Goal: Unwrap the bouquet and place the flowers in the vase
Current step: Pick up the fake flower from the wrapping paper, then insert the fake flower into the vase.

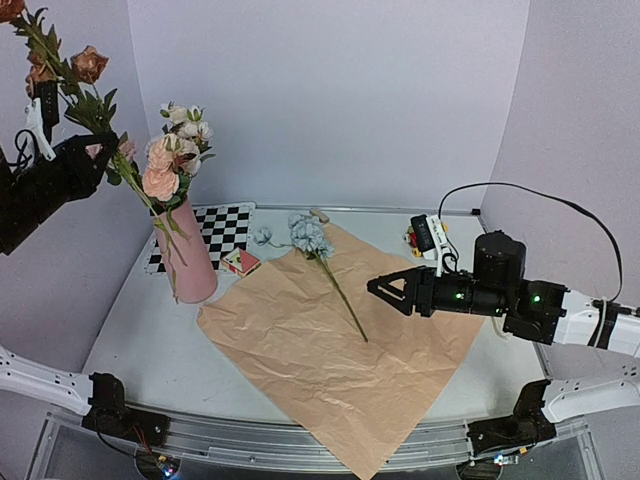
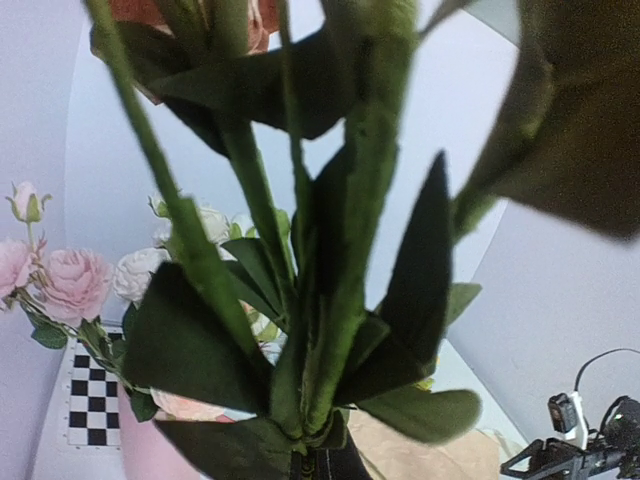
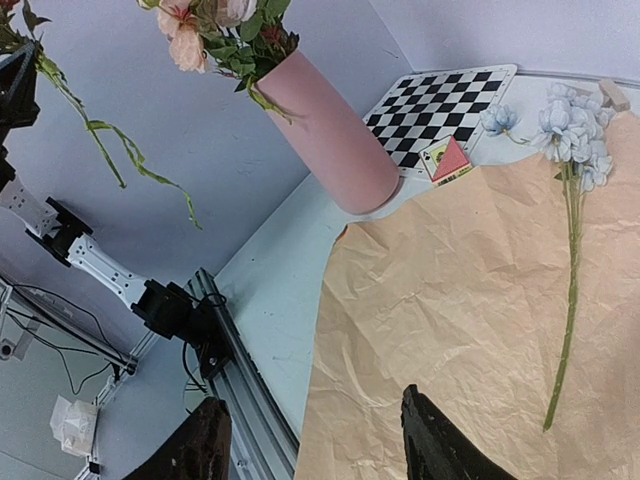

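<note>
The pink vase [image 1: 192, 258] stands at the back left and holds white and peach-pink flowers [image 1: 172, 158]. My left gripper [image 1: 98, 160] is raised high to the vase's left. It is shut on a leafy green stem [image 2: 330, 300] with rust-brown blooms [image 1: 88, 64]. The stem's thin lower end [image 3: 110, 135] dangles in the air beside the vase [image 3: 335, 130]. The kraft paper [image 1: 320, 360] lies flat and open, with a pale blue flower [image 1: 310, 236] on its far part. My right gripper [image 1: 385, 288] hovers open over the paper's right side, its fingers [image 3: 440, 450] empty.
A checkerboard mat [image 1: 228, 228] lies behind the vase, with a small colourful box [image 1: 241, 262] at its front edge. A small beige block [image 1: 320, 214] sits at the back. Walls close in on the left, back and right.
</note>
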Available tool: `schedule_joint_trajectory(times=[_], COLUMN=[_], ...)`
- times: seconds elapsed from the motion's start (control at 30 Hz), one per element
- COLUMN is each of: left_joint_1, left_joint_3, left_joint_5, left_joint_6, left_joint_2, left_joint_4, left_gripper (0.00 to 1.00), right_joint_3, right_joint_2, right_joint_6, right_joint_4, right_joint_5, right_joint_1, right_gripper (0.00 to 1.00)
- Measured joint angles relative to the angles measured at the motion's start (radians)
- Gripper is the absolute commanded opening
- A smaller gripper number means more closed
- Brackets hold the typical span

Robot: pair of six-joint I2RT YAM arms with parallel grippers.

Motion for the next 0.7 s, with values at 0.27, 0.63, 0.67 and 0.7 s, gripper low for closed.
schedule_joint_trajectory(times=[0.27, 0.63, 0.67, 0.7], left_joint_1=[0.000, 0.000, 0.000, 0.000], left_joint_3=[0.028, -0.220, -0.226, -0.235], left_joint_5=[-0.190, -0.290, -0.289, -0.290], left_joint_6=[0.221, 0.719, 0.752, 0.788], left_joint_2=[0.064, -0.046, -0.045, -0.043], left_joint_4=[-0.027, 0.494, 0.533, 0.569], left_gripper=[0.00, 0.00, 0.00, 0.00], right_joint_3=[0.000, 0.022, 0.024, 0.024], right_joint_2=[0.001, 0.046, 0.047, 0.047], right_joint_6=[-0.010, -0.018, -0.018, -0.018], right_joint_4=[-0.004, -0.009, -0.009, -0.009], right_joint_5=[0.006, 0.009, 0.009, 0.009], right_joint_1=[0.000, 0.000, 0.000, 0.000], right_gripper=[0.59, 0.59, 0.59, 0.59])
